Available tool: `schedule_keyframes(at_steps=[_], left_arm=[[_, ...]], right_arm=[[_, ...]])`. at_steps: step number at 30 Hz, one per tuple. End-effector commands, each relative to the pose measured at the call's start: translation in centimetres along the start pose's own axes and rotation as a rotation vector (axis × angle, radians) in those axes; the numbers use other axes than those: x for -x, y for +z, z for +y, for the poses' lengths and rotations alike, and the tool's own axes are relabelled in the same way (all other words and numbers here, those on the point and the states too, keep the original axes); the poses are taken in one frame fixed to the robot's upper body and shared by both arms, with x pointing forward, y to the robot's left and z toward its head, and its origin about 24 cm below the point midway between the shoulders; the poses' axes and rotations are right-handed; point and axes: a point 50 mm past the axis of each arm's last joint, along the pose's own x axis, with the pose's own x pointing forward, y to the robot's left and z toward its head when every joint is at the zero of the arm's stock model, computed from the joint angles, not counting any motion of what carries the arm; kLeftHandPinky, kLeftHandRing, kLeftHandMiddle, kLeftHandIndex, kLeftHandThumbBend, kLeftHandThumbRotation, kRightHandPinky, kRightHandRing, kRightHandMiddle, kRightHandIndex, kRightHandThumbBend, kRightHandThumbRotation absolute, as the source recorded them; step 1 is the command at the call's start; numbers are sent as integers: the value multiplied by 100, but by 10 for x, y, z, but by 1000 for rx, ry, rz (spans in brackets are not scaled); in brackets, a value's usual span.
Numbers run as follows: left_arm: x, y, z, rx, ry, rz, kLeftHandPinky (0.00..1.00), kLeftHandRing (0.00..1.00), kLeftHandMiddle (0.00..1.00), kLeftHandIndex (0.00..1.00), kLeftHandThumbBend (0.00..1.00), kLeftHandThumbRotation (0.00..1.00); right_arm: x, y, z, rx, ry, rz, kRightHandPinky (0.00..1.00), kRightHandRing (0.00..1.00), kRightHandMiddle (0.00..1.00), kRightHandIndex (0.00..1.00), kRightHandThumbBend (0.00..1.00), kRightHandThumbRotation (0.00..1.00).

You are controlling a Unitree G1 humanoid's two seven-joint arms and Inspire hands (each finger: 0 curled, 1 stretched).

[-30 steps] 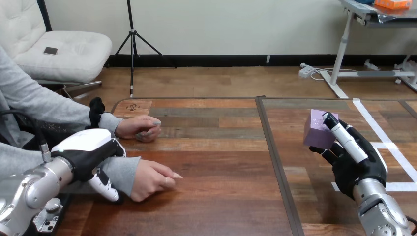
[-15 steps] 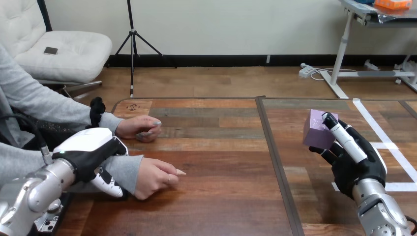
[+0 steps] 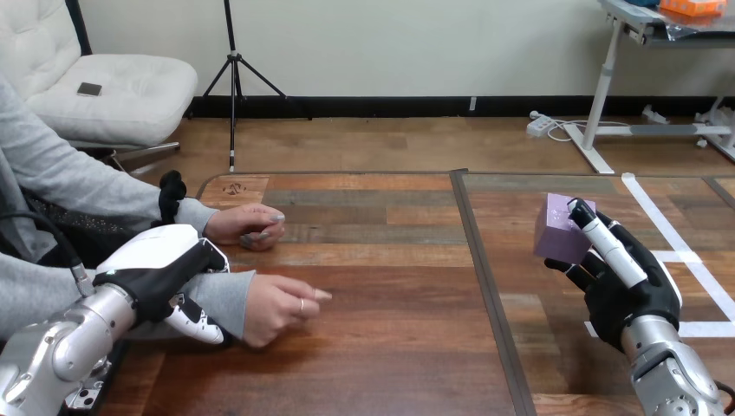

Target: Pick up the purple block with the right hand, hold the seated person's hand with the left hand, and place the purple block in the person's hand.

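A purple block [image 3: 559, 227] is raised off the table at the right, with my right hand [image 3: 622, 282] shut on it, fingers behind and below it. My left hand [image 3: 160, 267] at the lower left is curled round the grey-sleeved wrist of the person's near hand [image 3: 277, 307]; white fingers show under the sleeve. That near hand hovers just above the wood, palm down, fingers loosely bent and pointing right. The person's far hand [image 3: 246, 226] rests as a loose fist on the table behind it.
The wooden table [image 3: 381, 286] has a dark seam [image 3: 485, 286] running front to back between the person's hands and the block. White tape lines [image 3: 685, 251] cross the right part.
My left hand has drawn the person's wrist slightly to the right and up; their near hand has shifted with it. The right hand and block have stayed put.
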Motion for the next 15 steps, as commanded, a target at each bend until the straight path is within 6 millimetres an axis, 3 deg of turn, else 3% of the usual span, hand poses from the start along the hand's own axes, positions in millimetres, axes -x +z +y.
schedule_keyframes(at_steps=[1,15], left_arm=[[-5,14,8,67,95,-67,21,27,34,35,68,0],[-3,13,10,96,108,-68,18,24,31,33,64,0]], right_arm=[[-7,16,19,-15,68,-65,34,40,45,45,74,0],[-7,15,20,-16,59,-59,34,39,45,45,74,0]])
